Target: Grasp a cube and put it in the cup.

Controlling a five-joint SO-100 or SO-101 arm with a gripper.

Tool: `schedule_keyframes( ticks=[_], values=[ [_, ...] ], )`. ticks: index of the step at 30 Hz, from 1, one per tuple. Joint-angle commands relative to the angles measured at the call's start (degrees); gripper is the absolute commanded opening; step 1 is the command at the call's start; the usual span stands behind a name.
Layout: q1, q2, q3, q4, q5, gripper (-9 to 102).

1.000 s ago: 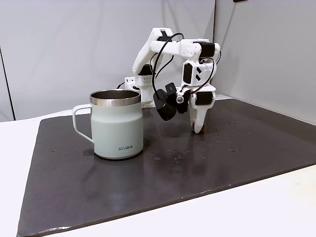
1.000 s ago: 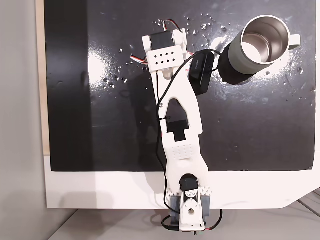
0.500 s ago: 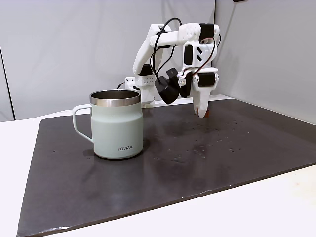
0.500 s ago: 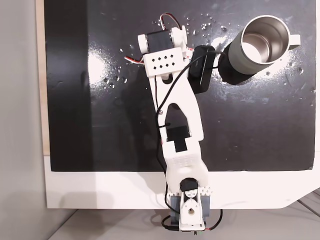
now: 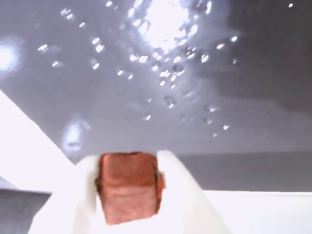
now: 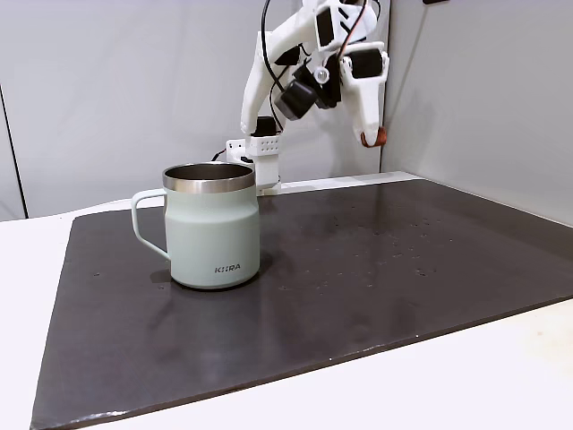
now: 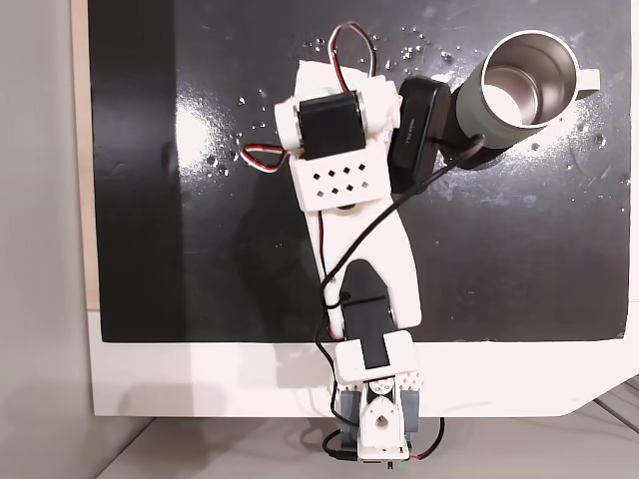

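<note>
Since half a second ago the arm has swung upward: in a fixed view from the side the pincer (image 6: 373,139) hangs high above the dark mat (image 6: 376,269), well over the level of the cup's rim, where earlier it was much nearer the mat. The pincer is clamped on the cube (image 6: 380,136), which shows there as no more than a small reddish-brown speck at the fingertips, to the right of the cup (image 6: 213,226) and well apart from it. In the wrist view the cube (image 5: 128,186) is large but soft and blurred, wedged between two white fingers (image 5: 179,191) whose lower parts are cut off by the frame's bottom edge; behind it the glossy mat (image 5: 195,97) carries bright speckled reflections, and a pale band of worktop (image 5: 263,209) lies at the lower right. The cup stands upright on the mat, its handle to the left in the side view and its steel rim bare; the small dark lettering near its base is too small to read with certainty. In a fixed view from above, the arm's white housing (image 7: 334,150) covers the pincer and cube entirely, and the black wrist camera (image 7: 414,135) is just left of the cup, with only its thin cable reaching the cup's edge. The cup's inside looks like bare metal in that view. The arm's base (image 7: 374,424) sits on the white worktop (image 7: 200,379) at the mat's near edge.
</note>
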State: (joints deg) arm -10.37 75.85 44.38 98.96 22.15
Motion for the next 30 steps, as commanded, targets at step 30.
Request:
schedule_keyframes(
  ticks=[30],
  values=[
    [30.23, -1.85, -22.59, 2.20, -10.28, 0]
  ],
)
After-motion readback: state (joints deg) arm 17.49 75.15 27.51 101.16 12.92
